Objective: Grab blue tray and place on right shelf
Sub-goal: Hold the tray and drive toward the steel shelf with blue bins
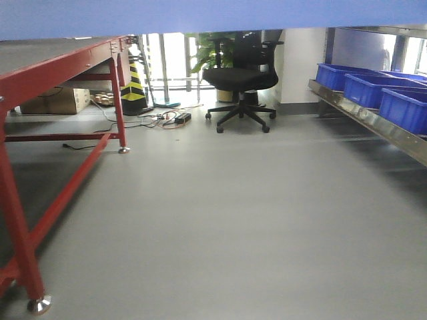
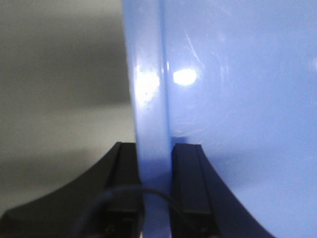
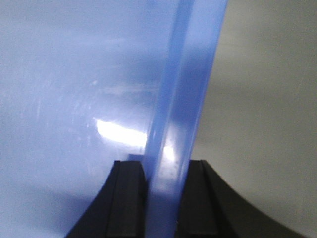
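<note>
The light blue tray (image 1: 213, 17) is held up in the air and fills the top edge of the front view. My left gripper (image 2: 155, 148) is shut on the tray's left rim (image 2: 148, 99), one black finger on each side of the wall. My right gripper (image 3: 162, 166) is shut on the tray's right rim (image 3: 185, 89) in the same way. The tray's glossy inside shows in both wrist views. The right shelf (image 1: 373, 120), a steel rack with a shiny front rail, runs along the right side of the front view. Neither gripper shows in the front view.
Several deep dark-blue bins (image 1: 370, 90) stand on the steel shelf. A red-framed table (image 1: 60, 67) stands at the left. A black office chair (image 1: 241, 77), a striped cone (image 1: 133, 87) and floor cables (image 1: 167, 120) are at the back. Grey floor (image 1: 220, 220) lies between.
</note>
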{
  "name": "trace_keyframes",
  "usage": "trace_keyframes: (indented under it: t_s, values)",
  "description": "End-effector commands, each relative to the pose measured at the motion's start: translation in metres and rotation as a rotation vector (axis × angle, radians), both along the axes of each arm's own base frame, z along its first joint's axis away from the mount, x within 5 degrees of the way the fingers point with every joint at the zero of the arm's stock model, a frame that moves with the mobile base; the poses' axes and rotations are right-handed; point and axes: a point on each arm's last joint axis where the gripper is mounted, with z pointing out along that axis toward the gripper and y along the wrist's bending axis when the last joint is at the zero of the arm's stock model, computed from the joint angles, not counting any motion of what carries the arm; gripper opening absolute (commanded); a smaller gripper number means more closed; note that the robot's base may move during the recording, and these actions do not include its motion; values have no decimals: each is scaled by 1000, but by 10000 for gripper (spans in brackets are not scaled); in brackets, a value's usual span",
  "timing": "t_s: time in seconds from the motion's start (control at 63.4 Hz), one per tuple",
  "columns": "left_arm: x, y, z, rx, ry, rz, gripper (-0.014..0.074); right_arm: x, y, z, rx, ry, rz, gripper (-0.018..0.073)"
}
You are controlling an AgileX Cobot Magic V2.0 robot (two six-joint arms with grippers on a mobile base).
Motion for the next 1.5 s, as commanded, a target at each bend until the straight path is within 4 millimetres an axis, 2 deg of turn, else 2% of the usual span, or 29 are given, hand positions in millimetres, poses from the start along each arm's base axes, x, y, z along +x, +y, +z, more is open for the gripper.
trace_keyframes:
  t_s: [0.0, 1.483]
  values:
    - [-6, 6, 10, 40, -38, -22, -48, -1, -7, 18, -18, -122, 12, 55]
    - [-6, 6, 10, 40, -38, -22, -48, -1, -7, 18, -18, -122, 12, 55]
